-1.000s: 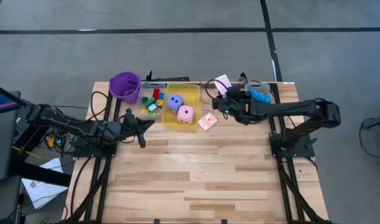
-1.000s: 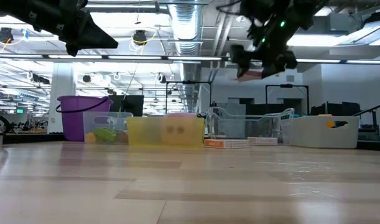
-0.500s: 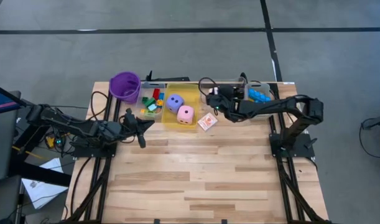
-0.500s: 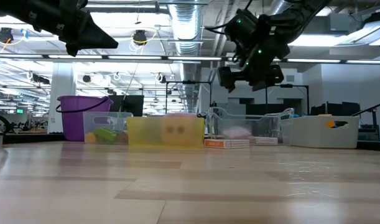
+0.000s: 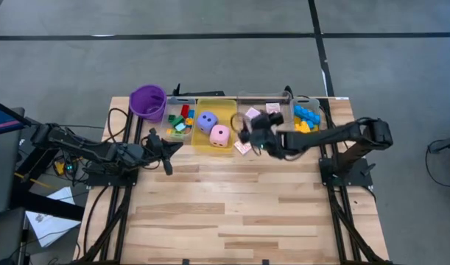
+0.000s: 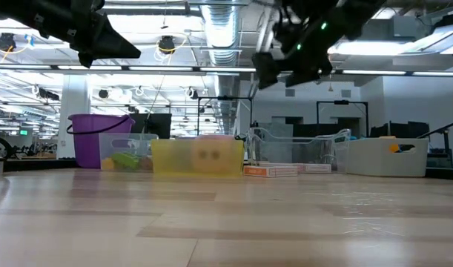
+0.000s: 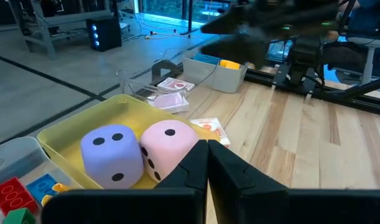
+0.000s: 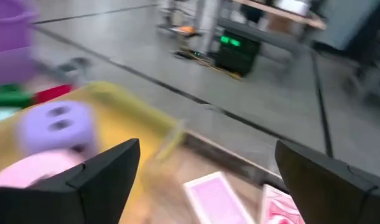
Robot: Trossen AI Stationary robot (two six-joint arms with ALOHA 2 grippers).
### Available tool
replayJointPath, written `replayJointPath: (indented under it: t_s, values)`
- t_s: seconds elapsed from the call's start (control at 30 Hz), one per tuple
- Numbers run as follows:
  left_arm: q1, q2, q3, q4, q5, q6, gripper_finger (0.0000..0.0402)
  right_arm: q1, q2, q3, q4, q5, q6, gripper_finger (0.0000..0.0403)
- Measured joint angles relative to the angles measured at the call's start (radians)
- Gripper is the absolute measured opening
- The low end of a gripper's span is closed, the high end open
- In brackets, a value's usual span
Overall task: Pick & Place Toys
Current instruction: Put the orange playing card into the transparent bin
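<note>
A purple die and a pink die sit in the yellow bin. Small bricks lie in the clear bin left of it. More blue and yellow bricks fill the bin at the far right. Pink-backed cards lie in the clear middle bin, and one card pack lies flat on the table beside the yellow bin. My right gripper hovers above that pack, open and empty; its wrist view shows its fingers spread wide. My left gripper is shut and empty, left of the bins.
A purple cup stands at the far left corner. The row of bins lines the table's far edge. The near part of the wooden table is bare wood. Cables loop behind the bins.
My right gripper has let go of a pink card over the clear middle bin, where the card now lies. It has then gone toward the table's left and near edges, from above that bin to above the card pack on the table.
</note>
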Motion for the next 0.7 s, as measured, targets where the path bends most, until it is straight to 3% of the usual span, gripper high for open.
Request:
replayJointPath:
  t_s: [0.1,0.27,0.5,0.63,0.7]
  values:
    - [0.000,0.006,0.000,0.001,0.033,-0.030,0.0000,0.105,-0.007,0.000,-0.018,-0.001,-0.020,0.0359]
    - [0.000,0.105,-0.001,0.100,0.221,-0.054,0.0000,0.278,0.014,0.000,-0.086,-0.026,0.014,0.0352]
    - [0.048,0.525,0.008,0.527,0.278,-0.054,0.0000,0.421,0.026,-0.001,-0.125,-0.001,0.179,0.0352]
    - [0.108,0.723,0.095,0.567,0.320,-0.072,0.0000,0.404,0.026,-0.001,-0.193,0.009,0.277,0.0350]
    - [0.134,0.781,0.144,0.542,0.372,-0.100,0.0000,0.358,0.026,-0.001,-0.248,-0.080,0.357,0.0346]
